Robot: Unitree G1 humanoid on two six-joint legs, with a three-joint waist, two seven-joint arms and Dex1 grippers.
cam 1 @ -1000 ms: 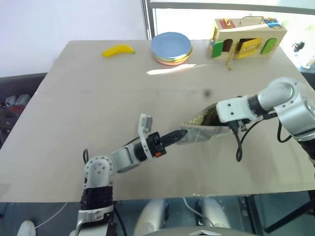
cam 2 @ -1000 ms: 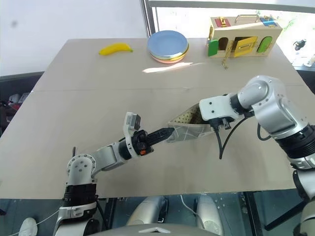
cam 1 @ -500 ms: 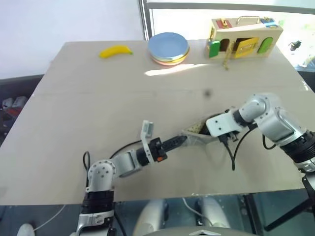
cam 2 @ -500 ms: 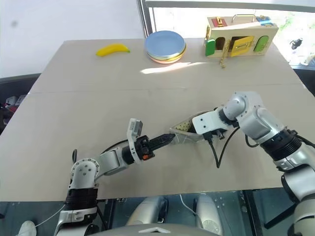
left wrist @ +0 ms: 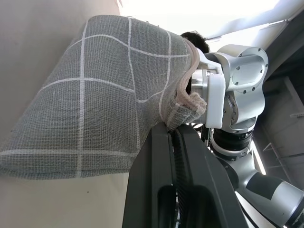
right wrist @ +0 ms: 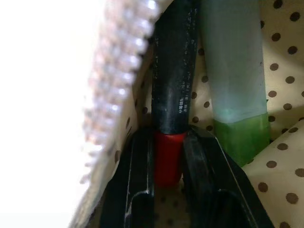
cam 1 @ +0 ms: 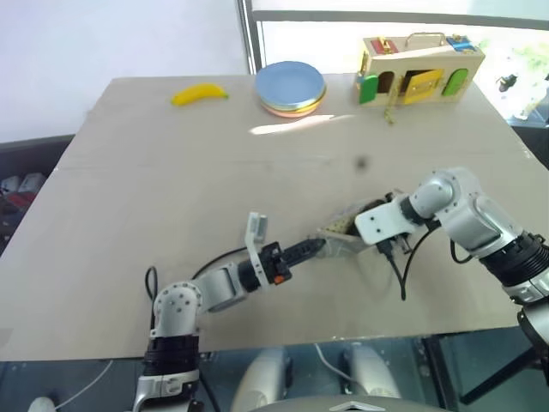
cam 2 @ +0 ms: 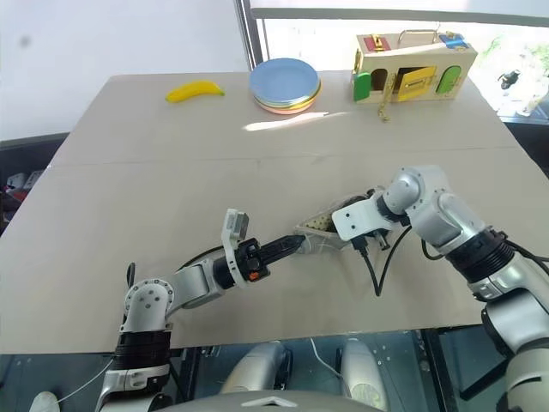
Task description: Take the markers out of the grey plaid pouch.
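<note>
Matte beige table (cam 1: 171, 172), soft grey plaid pouch (left wrist: 109, 95) mid-table, left gripper (cam 1: 316, 247) pinching its fabric edge, right gripper (right wrist: 167, 166) inside dotted lining, clamping slim red marker (right wrist: 168, 159), green marker (right wrist: 235, 95) just beside.

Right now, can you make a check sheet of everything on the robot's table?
Surface: tan table, one dark spot.
Job's things: grey plaid pouch open; red marker and green marker inside.
Clutter: banana, stacked plates, wooden latch box at far edge.
Grippers: left gripper shut on pouch edge; right gripper inside the pouch, fingers around red marker.
Cables: black cable under right wrist.
Surroundings: window behind.
</note>
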